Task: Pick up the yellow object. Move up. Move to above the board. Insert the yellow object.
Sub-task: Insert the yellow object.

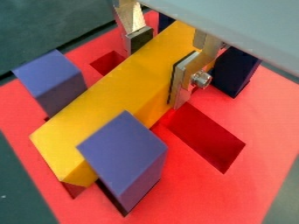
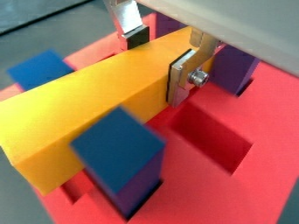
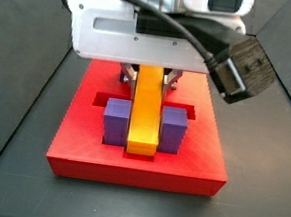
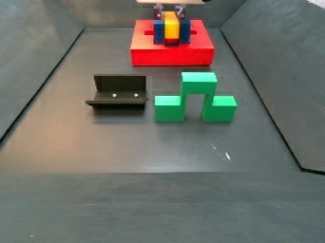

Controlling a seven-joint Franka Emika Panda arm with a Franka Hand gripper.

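Wrist view: gripper (image 1: 163,58) sits over the board (image 1: 251,188), its 2 silver fingers (image 1: 187,79) clamped on the long sides of the yellow object (image 1: 111,109) near one end. Same grasp in both wrist views, gripper (image 2: 162,56) pinching the yellow object (image 2: 87,105) above the board (image 2: 263,188).

Yellow object runs across the middle of the board, between 2 blue-purple blocks (image 1: 49,80) (image 1: 122,157) standing in the board's slots on either side of it. A 3rd dark block (image 1: 237,70) stands on the board beyond the gripper. Open recessed slot (image 1: 211,140) shows in the board just beside the bar. Cannot tell if the bar's underside is seated in the board or just above it.

Side view: gripper (image 3: 149,78) at the far part of the board (image 3: 87,163), yellow object (image 3: 146,116) lying along the board's centre line, purple blocks (image 3: 116,122) flanking it.

Other side view: board (image 4: 146,52) at the far end of the floor, gripper (image 4: 170,13) on it. Well apart from the board, nearer the camera: the fixture (image 4: 117,94) and a green bridge-shaped block just beside it.
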